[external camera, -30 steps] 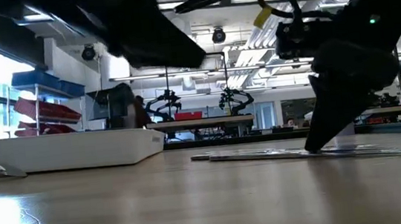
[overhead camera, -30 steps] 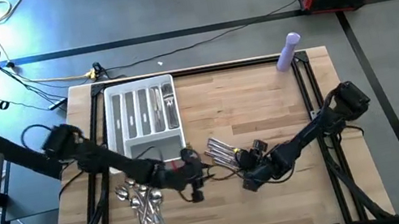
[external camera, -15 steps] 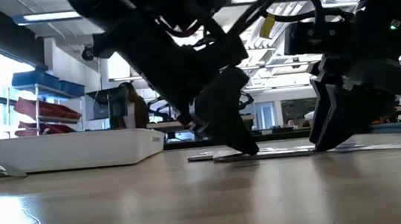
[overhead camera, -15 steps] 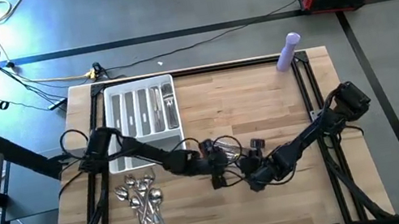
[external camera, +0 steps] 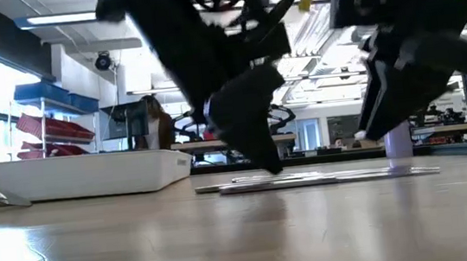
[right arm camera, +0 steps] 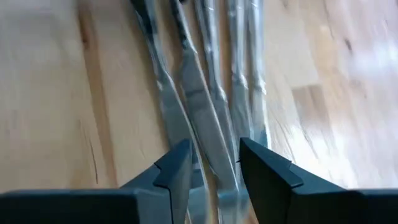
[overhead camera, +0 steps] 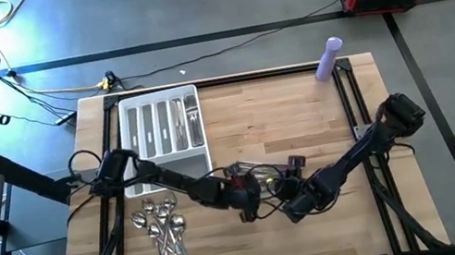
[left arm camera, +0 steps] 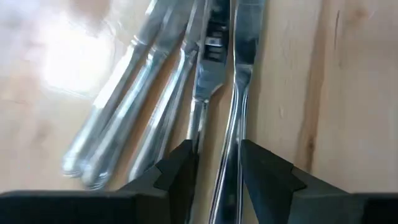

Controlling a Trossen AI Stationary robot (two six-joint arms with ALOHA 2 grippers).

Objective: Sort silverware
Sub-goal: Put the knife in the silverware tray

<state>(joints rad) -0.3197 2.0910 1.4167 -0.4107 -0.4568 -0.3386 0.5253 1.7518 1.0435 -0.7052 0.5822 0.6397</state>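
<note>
I have both arms low over the middle of the butcher-block table (overhead camera: 300, 115), its pale wood grain showing in long seams; between them lies a fan of knives (left arm camera: 186, 81), slim, polished steel, handles rounded at the ends, blades flat and mirror-bright. My left gripper (overhead camera: 245, 201) sits at one end of that fan, its matte black fingers (left arm camera: 177, 171) a narrow gap apart and straddling a single knife handle (left arm camera: 233, 130); I cannot tell whether they pinch it yet. My right gripper (overhead camera: 293, 205) faces it from the other end, dark fingers (right arm camera: 264, 168) likewise only slightly apart with knife steel running between them; contact is unclear.

The rest of the silverware is split; a loose heap of spoons (overhead camera: 163, 231) with rounded bowls lies near the front left, and a few pieces rest in the white plastic tray (overhead camera: 124, 117), a smooth box with long slots. A lilac bottle (overhead camera: 329, 58) stands at the far right edge.

Compared with a second ago, my left arm has lowered toward the knives, and the right fingers have narrowed.
</note>
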